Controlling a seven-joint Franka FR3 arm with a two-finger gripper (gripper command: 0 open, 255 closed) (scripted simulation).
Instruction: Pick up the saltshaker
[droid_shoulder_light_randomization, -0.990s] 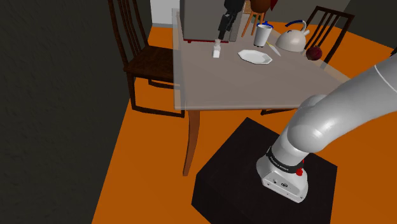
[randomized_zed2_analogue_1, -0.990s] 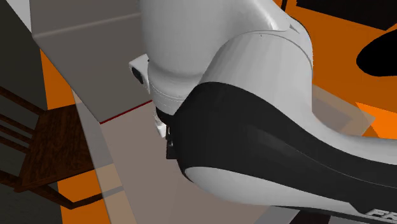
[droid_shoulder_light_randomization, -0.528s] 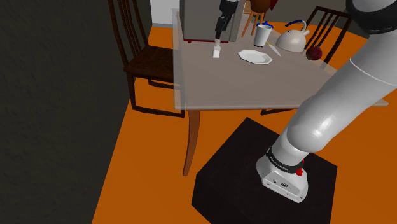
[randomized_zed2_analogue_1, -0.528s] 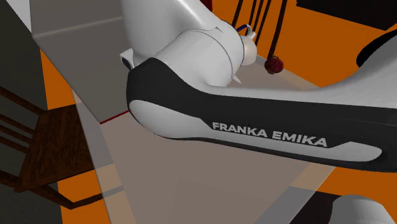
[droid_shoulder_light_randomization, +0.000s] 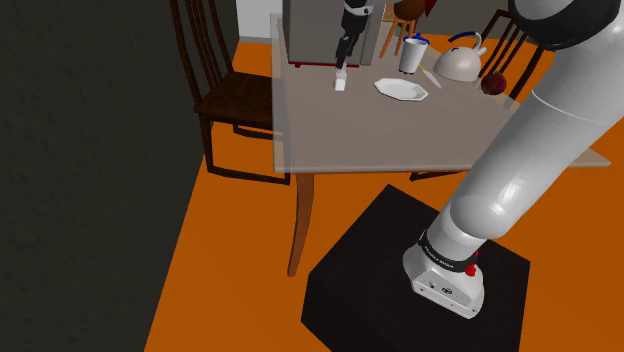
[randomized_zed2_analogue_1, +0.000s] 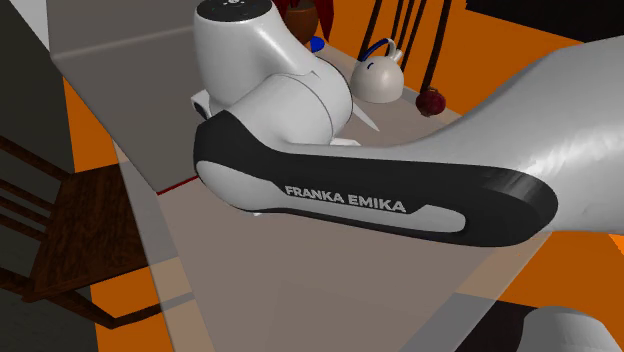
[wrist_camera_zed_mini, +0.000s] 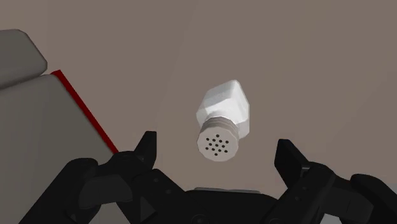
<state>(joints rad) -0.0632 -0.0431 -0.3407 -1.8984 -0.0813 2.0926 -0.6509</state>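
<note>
Saltshaker (wrist_camera_zed_mini: 224, 119) is standing upright on the worktop (wrist_camera_zed_mini: 318, 57), and we are reading it as lying straight beneath the gripper (wrist_camera_zed_mini: 217, 147), which is gaping wide either side without touching, long axis along our approach.

We see a grey-brown rectangular desk (droid_shoulder_light_randomization: 400, 135) beyond the black box stand (droid_shoulder_light_randomization: 370, 250). Toward the desk's far side, from the shoulder view's left to right, sit a small white square-bodied saltshaker (droid_shoulder_light_randomization: 341, 82), a white plate (droid_shoulder_light_randomization: 401, 89), a white round kettle (droid_shoulder_light_randomization: 459, 66) and a dark red round fruit (droid_shoulder_light_randomization: 493, 84). A white cup (droid_shoulder_light_randomization: 412, 56) stands behind the plate, and a tall grey box (droid_shoulder_light_randomization: 310, 35) behind the saltshaker. The black two-finger tool (droid_shoulder_light_randomization: 342, 66) hangs just above the saltshaker, its fingers apart to either side. A dark wooden chair (droid_shoulder_light_randomization: 235, 95) stands at the desk's left.
</note>
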